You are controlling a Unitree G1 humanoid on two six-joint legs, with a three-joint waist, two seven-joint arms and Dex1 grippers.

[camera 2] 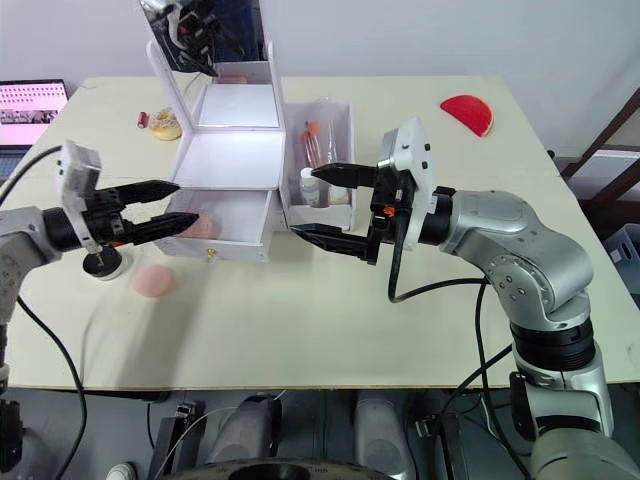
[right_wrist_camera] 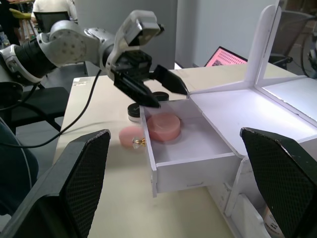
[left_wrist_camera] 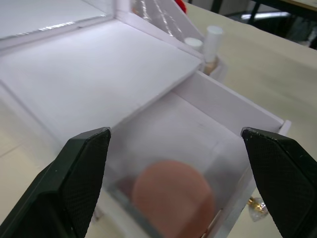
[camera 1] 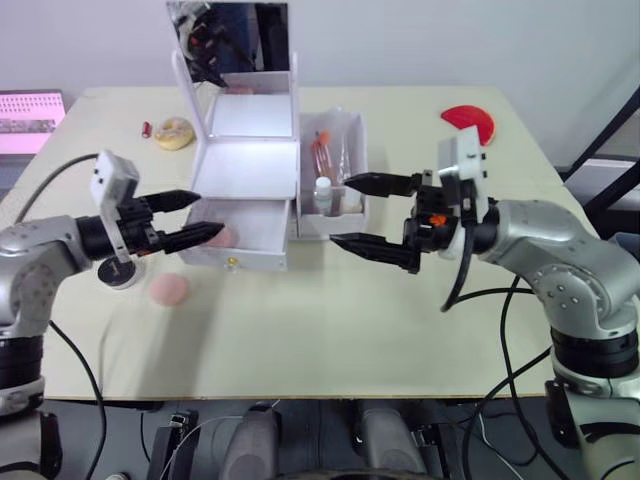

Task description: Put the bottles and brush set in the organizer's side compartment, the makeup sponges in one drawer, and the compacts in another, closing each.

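The white organizer (camera 1: 245, 150) stands mid-table with its lower drawer (camera 1: 248, 238) pulled out. One pink makeup sponge (camera 1: 222, 237) lies in that drawer, and a second (camera 1: 168, 288) rests on the table just left of it. My left gripper (camera 1: 210, 214) is open at the drawer's left end, above the sponge inside. A black-lidded compact (camera 1: 122, 272) sits below that arm, with another compact (right_wrist_camera: 159, 95) near it. The side compartment (camera 1: 352, 160) holds two white-capped bottles (left_wrist_camera: 214, 37) and the brush set (camera 1: 322, 145). My right gripper (camera 1: 339, 211) is open and empty in front of the compartment.
A tall mirror (camera 1: 230, 35) rises at the organizer's back. A yellowish disc (camera 1: 174, 132) and a small red item (camera 1: 146, 129) lie at the back left, a red half-round case (camera 1: 468, 120) at the back right. A laptop (camera 1: 30, 120) sits off the table's left edge.
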